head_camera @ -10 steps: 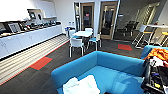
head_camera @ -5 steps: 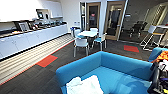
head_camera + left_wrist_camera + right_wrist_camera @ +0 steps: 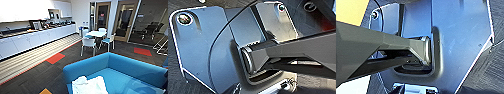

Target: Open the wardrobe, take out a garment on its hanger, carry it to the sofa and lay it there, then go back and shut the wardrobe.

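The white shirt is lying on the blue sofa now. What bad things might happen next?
1. The shirt lies bunched close to the front edge of the sofa, so it might slip off onto the carpet.
2. White chairs stand around a small table just past the sofa, so a driving robot might bump them.
3. If the shirt stays crumpled like this, it may get creased.
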